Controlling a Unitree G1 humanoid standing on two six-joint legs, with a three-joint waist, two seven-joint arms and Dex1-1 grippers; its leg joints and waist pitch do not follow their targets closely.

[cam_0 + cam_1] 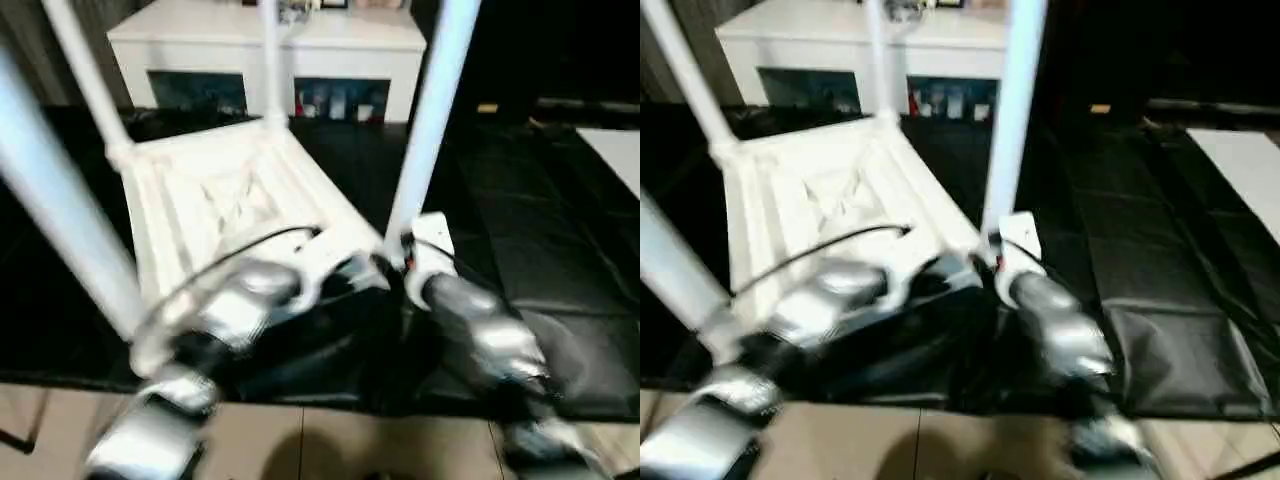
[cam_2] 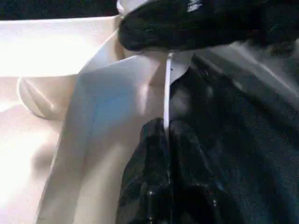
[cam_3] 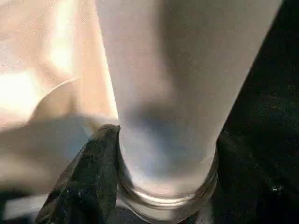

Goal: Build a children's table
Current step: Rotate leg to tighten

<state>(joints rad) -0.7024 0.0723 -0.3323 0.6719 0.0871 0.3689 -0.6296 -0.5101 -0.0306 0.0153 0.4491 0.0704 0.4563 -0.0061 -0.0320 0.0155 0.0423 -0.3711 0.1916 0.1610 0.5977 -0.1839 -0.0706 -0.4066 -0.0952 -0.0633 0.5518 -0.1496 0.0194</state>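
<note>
Close-up, right claw point(image 3: 159, 186) grips leg point(image 3: 173, 93) base.

All four upright legs point(image 1: 435, 110) run out of the head views, so their upper ends can't be seen. The silver forearms point(image 1: 240, 305) are smeared with blur and cover the near edge of the tabletop point(image 1: 230, 200). Items behind the cabinet's point(image 1: 270, 50) glass doors are too small to make out.

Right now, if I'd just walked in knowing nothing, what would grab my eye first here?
A white children's table lying upside down on black floor mats, its ribbed underside up and legs pointing upward. At its near corner, the right gripper closes round the base of one leg, while the left gripper is shut on the tabletop's thin edge. Behind stands a white cabinet.
</note>
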